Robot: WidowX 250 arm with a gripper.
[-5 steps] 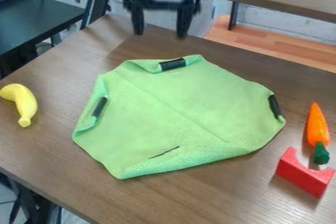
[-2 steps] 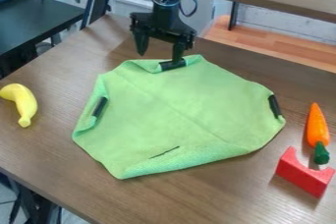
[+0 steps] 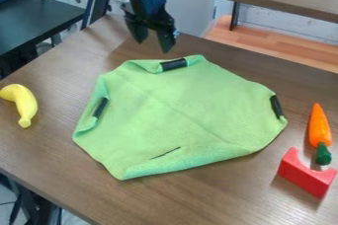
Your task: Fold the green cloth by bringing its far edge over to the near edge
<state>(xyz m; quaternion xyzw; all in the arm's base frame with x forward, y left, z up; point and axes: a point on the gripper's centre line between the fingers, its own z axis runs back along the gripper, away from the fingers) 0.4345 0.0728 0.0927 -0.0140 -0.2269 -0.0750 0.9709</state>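
Camera view: so there's a light green fabric cloth with black strips on its folded edges [image 3: 178,100] lying on the brown wooden bench [image 3: 198,197]. Its long axis runs pretty much left to right, and the near edge is curled over. The black two-finger end effector [image 3: 152,46] hangs just past the cloth's far edge, a bit left of the top strip, fingers spread with nothing between them. Yellow toy banana [image 3: 23,103] is left of the cloth; orange toy carrot [image 3: 319,128] and red notched block [image 3: 306,173] sit to its right.
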